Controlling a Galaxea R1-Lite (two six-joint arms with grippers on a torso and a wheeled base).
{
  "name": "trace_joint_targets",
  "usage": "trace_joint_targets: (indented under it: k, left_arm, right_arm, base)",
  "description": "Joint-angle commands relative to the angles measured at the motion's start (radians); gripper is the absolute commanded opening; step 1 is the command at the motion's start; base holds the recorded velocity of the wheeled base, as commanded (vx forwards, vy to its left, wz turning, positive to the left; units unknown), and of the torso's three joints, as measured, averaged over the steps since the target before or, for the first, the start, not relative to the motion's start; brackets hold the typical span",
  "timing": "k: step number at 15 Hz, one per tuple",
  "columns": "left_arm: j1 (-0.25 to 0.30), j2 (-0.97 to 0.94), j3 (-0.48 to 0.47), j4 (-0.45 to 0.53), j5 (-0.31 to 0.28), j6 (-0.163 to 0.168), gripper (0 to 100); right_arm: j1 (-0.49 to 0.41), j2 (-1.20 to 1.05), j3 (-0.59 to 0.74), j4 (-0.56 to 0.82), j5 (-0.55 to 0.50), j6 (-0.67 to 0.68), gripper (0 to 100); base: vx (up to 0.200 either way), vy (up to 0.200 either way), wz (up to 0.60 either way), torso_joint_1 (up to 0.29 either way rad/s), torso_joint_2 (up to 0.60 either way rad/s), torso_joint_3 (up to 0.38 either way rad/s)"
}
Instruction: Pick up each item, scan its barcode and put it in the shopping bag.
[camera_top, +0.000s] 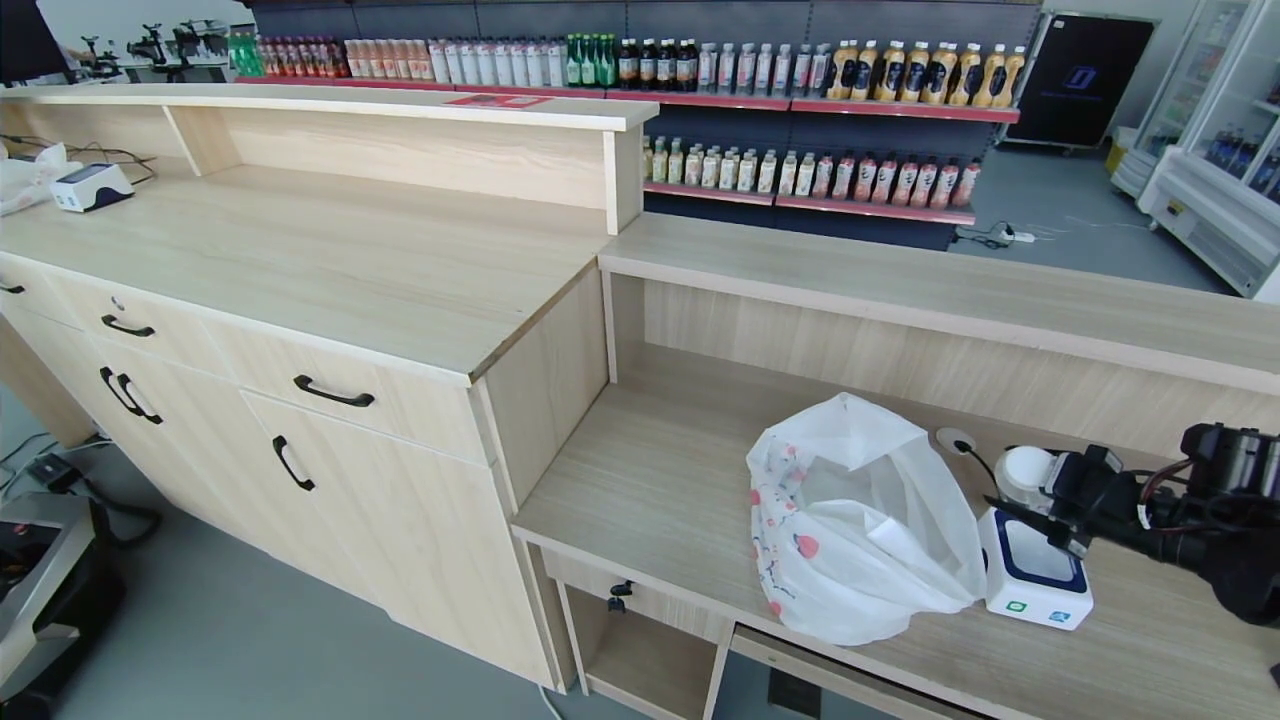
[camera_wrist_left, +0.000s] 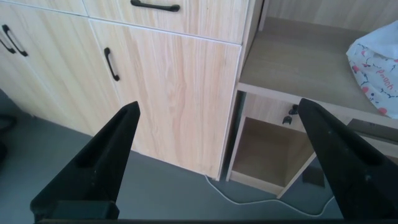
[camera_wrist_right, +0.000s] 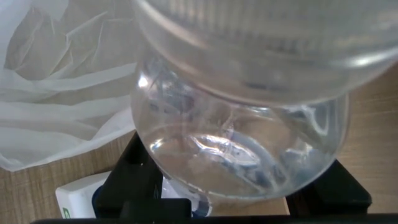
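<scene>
Light: bright, even, diffuse; faint shadow is cast around the shopping bag (camera_top: 860, 520). The cubby (camera_top: 650, 650) below the bag is shaded. Glints are seen on the clear bottle (camera_wrist_right: 217, 146). Edges of the counter (camera_top: 650, 470) far from the bag are bowed.

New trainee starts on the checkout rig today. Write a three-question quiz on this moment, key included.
1. True or false: the left gripper is shut on an item.
2. What does the right gripper hold? A) a clear container B) a green bottle C) nothing
3. Fill in: the scanner stands on the lower counter, right beside the ____.
Key: 1 false, it is open and empty; 2 A; 3 shopping bag.
</scene>
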Motion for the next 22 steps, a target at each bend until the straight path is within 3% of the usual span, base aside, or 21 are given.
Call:
trace_joint_targets:
  k: [1,13,15,17,19,22]
  left_arm:
    - [0.000,0.001,0.000,0.000,-0.001,0.000,100]
    - [0.000,0.001,0.000,0.000,0.000,0.000,100]
    - [0.000,0.000,0.000,0.000,0.000,0.000,100]
    - [0.000,0.001,0.000,0.000,0.000,0.000,100]
    - [0.000,0.001,0.000,0.000,-0.001,0.000,100]
    - [0.000,0.001,0.000,0.000,-0.001,0.000,100]
  right_arm:
    - [0.001,0.006,-0.004,0.000,0.000,0.001,0]
    - [0.032,0.033,-0.066,0.001,0.034,0.035,0]
    - [0.034,-0.130,-0.069,0.055,0.025,0.197,0]
    - [0.020,-0.414,-0.050,0.259,-0.036,0.479,0]
    - [-0.029,-0.636,-0.047,0.506,-0.236,0.650,0]
    - [-0.026,-0.765,0.019,0.575,-0.418,0.788,0]
  base:
    - [0.000,0.000,0.00,0.000,0.00,0.000]
    - [0.000,0.000,0.00,0.000,0.00,0.000]
    - [0.000,0.000,0.00,0.000,0.00,0.000]
    - [0.000,0.000,0.00,0.000,0.00,0.000]
    - [0.000,0.000,0.00,0.000,0.00,0.000]
    - [0.000,0.000,0.00,0.000,0.00,0.000]
